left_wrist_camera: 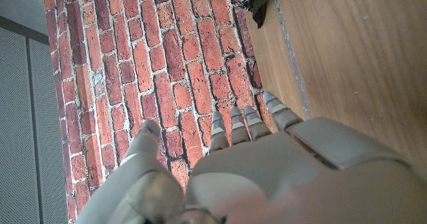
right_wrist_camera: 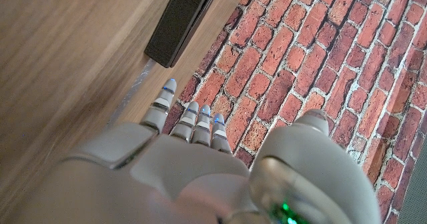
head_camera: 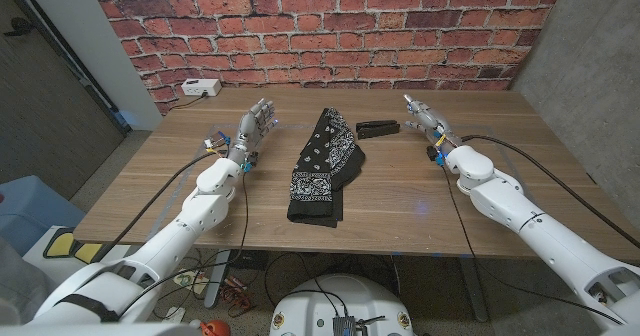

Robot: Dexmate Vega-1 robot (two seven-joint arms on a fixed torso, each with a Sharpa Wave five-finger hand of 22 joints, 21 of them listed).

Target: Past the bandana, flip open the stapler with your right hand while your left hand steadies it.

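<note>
The black stapler [head_camera: 378, 128] lies closed on the bench [head_camera: 400, 201] near its far edge, just past the bandana's [head_camera: 323, 166] upper right corner and close to the brick wall [head_camera: 330, 26]. The right hand [head_camera: 424, 115] stands just right of the stapler, apart from it, fingers straight and holding nothing. The left hand [head_camera: 255, 126] stands well left of the bandana, fingers spread, also empty. A white box [head_camera: 200, 88] sits at the bench's far left corner
</note>
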